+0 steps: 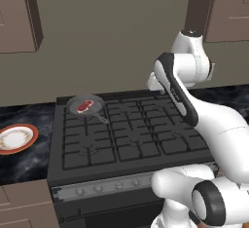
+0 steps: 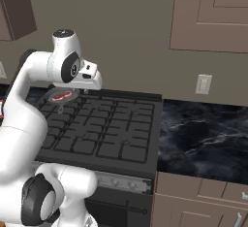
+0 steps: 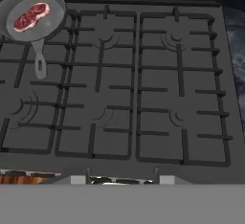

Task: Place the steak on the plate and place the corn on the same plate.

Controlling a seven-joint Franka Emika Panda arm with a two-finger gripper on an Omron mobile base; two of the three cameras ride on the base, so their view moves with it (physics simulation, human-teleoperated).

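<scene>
The steak (image 1: pixel 85 106) (image 3: pixel 31 16), a small red marbled piece, lies in a dark frying pan (image 3: pixel 53 26) on the stove's back left burner; the right base view shows the steak (image 2: pixel 61 95) just below my hand. The plate (image 1: pixel 4 149), orange-red rimmed with a cream centre, sits on the dark counter left of the stove. The corn is out of view. My gripper (image 3: pixel 122 180) hangs high over the back of the stove, right of the pan. Its tips stand apart with nothing between them.
The black gas stove (image 1: pixel 131 134) has raised grates and a row of knobs along its front. A dark marble counter (image 2: pixel 203 138) lies to its right. A wall outlet (image 2: pixel 203 84) is above that counter, and brown cabinets (image 2: pixel 213 12) hang overhead.
</scene>
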